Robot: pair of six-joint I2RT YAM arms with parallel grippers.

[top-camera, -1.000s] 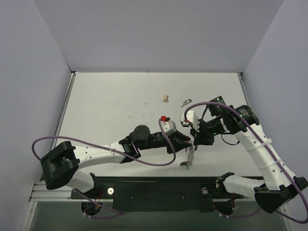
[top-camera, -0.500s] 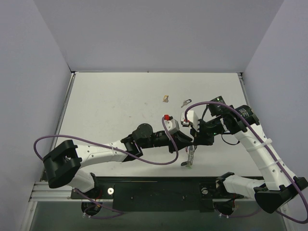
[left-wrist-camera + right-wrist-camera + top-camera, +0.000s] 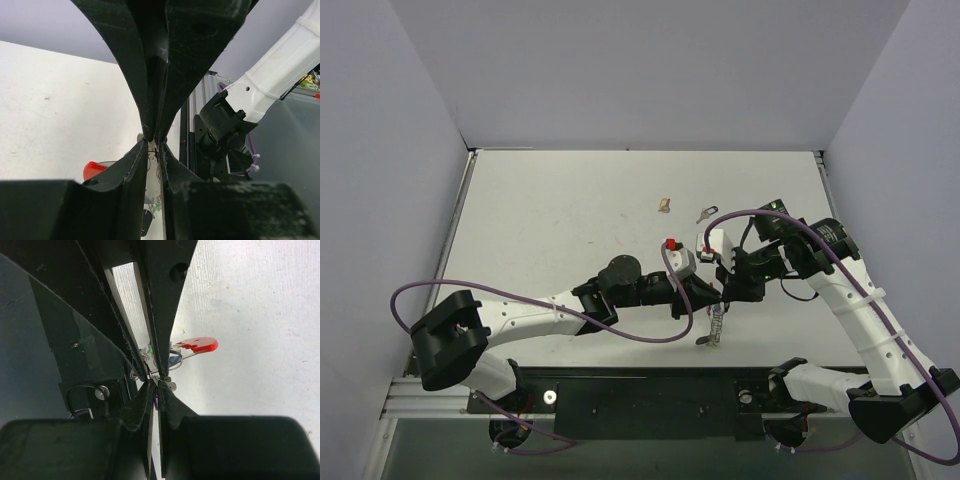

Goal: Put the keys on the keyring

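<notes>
Two arms meet tip to tip above the white table (image 3: pixel 550 220); the right gripper (image 3: pixel 155 382) is clamped tight on the thin ring of the keyring (image 3: pixel 717 325), which dangles straight down beneath its fingertips; the bunch's red tag (image 3: pixel 198 344) juts out just beyond those tips. The left gripper (image 3: pixel 154 142) faces it, touching or nearly so, its jaws drawn to a narrow slit; whether they pinch anything cannot be told. A lone key (image 3: pixel 704 213) lies on the table well beyond both grippers, a small tan scrap (image 3: pixel 664 205) near it, farther from the right gripper.
</notes>
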